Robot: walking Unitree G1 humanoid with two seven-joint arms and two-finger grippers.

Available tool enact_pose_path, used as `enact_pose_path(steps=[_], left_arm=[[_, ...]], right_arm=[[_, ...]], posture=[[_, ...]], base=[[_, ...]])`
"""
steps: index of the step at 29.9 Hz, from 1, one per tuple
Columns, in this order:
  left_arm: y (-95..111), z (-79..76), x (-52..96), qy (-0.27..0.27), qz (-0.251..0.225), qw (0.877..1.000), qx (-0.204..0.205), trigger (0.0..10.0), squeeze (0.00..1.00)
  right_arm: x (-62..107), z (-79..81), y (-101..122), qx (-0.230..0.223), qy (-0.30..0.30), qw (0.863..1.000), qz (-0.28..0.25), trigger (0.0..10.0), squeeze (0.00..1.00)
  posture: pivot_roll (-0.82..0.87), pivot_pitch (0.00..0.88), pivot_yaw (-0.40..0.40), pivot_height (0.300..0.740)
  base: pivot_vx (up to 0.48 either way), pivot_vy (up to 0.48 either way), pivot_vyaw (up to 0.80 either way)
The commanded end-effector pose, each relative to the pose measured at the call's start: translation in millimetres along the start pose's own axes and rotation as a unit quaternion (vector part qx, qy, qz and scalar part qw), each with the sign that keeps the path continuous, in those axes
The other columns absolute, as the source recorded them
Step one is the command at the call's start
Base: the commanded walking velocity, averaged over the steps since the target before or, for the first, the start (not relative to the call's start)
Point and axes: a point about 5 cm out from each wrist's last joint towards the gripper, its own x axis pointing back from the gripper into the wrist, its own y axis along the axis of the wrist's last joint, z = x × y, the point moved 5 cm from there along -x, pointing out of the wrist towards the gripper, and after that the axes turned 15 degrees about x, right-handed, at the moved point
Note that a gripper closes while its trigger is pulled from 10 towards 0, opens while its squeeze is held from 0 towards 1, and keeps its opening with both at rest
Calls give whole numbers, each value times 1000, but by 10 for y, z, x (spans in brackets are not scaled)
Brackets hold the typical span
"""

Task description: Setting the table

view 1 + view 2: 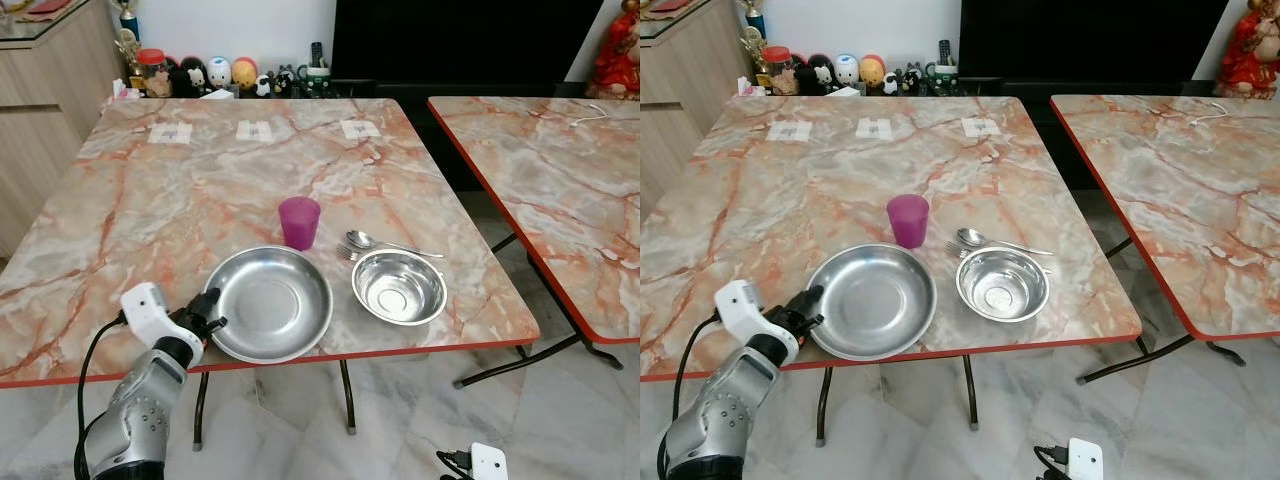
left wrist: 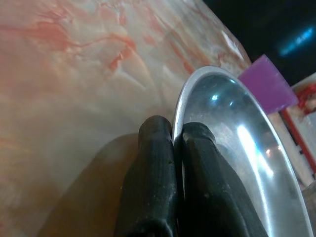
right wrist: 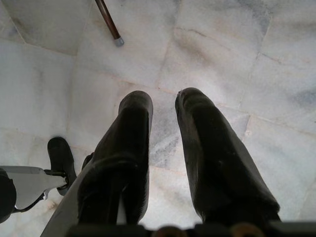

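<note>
1. Plate, wide, round and of shiny stainless steel (image 1: 268, 302), lies at the near edge of a square marble-patterned table with a red rim (image 1: 150, 200), its outer edge pinched by the left gripper (image 1: 211, 307).
2. Seen from the left wrist, the two black fingers (image 2: 153, 177) are nearly closed, one inside the plate's rim and one outside it, with only the thin metal lip between them.
3. Just beyond the plate, toward the table's middle, stands an upright translucent purple plastic cup (image 1: 299, 221).
4. To the plate's right, close beside it but not touching, sits a smaller, deeper round stainless steel bowl (image 1: 399, 286).
5. Behind that bowl, right of the cup, a metal spoon (image 1: 361, 239) and a metal fork (image 1: 346, 252) lie flat on the tabletop, handles running off to the right.
6. The right gripper (image 3: 163, 106) hangs low to the plate's right, below table height, over pale marble floor tiles (image 3: 222, 54); its fingers are parted and hold nothing.
7. A second table with the same marble pattern (image 1: 560, 180) stands well to the plate's right, across a gap.
8. Far beyond the plate, past the table's back edge, a row of small figurines and jars (image 1: 200, 75) lines the wall.
</note>
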Motion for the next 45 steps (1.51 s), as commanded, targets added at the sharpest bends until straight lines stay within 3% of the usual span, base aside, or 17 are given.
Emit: enact_pose_path(steps=[1,3,9,15,18,27,45], left_arm=[[108,-163,21,-34,-30,999,12,10000,0],[171,-291,34,-55,-44,997,19,10000,0],[224,-440,107,-93,-54,993,38,10000,0],[289,-496,175,-100,-73,991,47,10000,0],[376,-699,124,-115,-100,988,37,10000,0],[404,-786,77,-121,-107,987,24,10000,0],[371,-886,35,-130,-97,987,2,10000,0]], right_arm=[[5,-50,-3,-1,-6,1000,1,10000,0],[6,-58,-4,-1,-7,1000,1,10000,0],[6,-63,-2,0,-7,1000,1,10000,0],[5,-73,3,2,-7,1000,0,10000,0],[5,-85,10,3,-8,1000,0,10000,0],[6,-83,17,-2,-10,1000,-5,10000,0],[5,-63,7,-5,-12,1000,-3,10000,0]], posture=[[145,16,-110,740],[146,15,-111,740],[143,12,-115,740],[141,8,-120,740],[138,0,-121,740],[131,0,-115,740],[123,0,-95,740]], base=[[0,0,0],[0,0,0],[0,0,0],[0,0,0],[0,0,0],[0,0,0],[0,-304,0]])
